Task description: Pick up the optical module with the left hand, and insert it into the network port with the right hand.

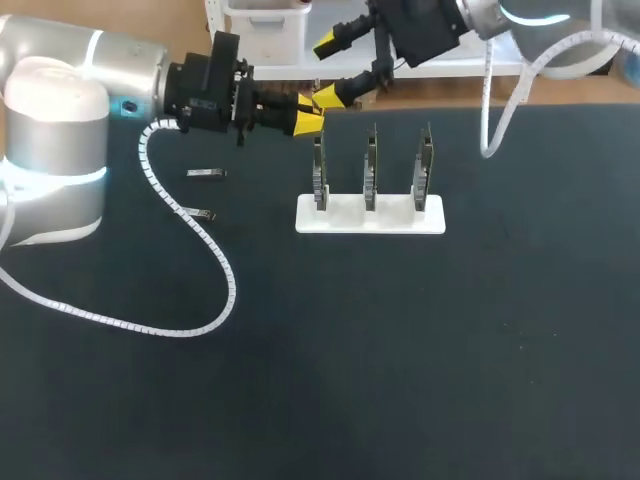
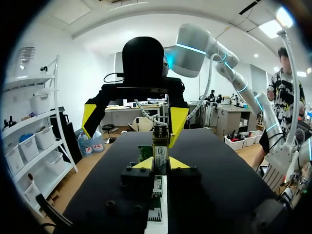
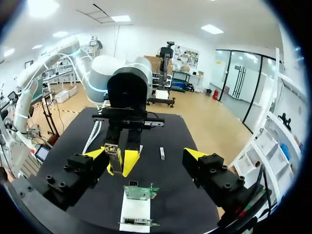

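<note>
**Optical module (image 2: 160, 148) held up between the two grippers for a hand-over**

The dark bench (image 1: 400, 350) carries everything. The left arm (image 1: 60, 110) comes in from its side and the right arm (image 1: 470, 15) from the far corner, and they meet above the bench's far edge, just behind the white stand (image 1: 370, 215). That spot is probably chosen so the trip to the insertion point is short.

The stand holds three circuit boards (image 1: 371, 165) upright in a row, which would keep their edges reachable from above. I take the network port to sit on one of these boards, but I cannot pick it out.

The left gripper (image 1: 305, 120) is pinching the optical module by its lower part. Both yellow tips press its sides and the body sticks up past them. This leaves the upper length free, seemingly so the other gripper has somewhere to take hold.

The right gripper (image 1: 335, 70) faces it with its fingers spread wide. One tip is just beside the module's free end and the other is well apart, so it has no hold on the module. The hand-over looks prepared but not yet made.

Two spare modules (image 1: 206, 174) lie flat on the bench near the left arm, apart from the stand.
</note>
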`<control>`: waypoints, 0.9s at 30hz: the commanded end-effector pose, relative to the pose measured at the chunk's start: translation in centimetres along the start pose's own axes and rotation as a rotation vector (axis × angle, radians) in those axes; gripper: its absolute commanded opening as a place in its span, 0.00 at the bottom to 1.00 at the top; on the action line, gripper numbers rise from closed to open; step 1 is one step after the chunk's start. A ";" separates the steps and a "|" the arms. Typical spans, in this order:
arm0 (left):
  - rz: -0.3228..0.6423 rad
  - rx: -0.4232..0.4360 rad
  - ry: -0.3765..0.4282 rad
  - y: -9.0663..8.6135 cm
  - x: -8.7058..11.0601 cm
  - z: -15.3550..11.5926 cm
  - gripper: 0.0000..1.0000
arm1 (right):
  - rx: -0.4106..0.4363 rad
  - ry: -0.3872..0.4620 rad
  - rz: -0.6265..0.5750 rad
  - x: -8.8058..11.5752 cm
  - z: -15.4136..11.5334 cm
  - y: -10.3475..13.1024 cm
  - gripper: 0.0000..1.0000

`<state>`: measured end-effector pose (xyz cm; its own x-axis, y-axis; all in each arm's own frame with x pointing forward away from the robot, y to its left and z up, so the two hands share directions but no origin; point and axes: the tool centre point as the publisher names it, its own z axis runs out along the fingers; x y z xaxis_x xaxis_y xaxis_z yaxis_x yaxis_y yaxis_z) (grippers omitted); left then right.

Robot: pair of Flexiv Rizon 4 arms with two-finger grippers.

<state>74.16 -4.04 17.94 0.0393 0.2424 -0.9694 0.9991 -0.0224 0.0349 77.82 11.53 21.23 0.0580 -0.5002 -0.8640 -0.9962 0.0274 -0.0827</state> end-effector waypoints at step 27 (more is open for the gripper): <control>0.000 0.006 0.004 0.2 -0.2 0.2 0.00 | 0.053 0.046 0.024 0.4 -2.6 3.7 1.00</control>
<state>74.13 -4.19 18.04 0.0406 0.2425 -0.9693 0.9991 -0.0240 0.0358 72.86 8.72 21.82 0.0184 -0.5436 -0.8392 -0.9893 0.1118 -0.0941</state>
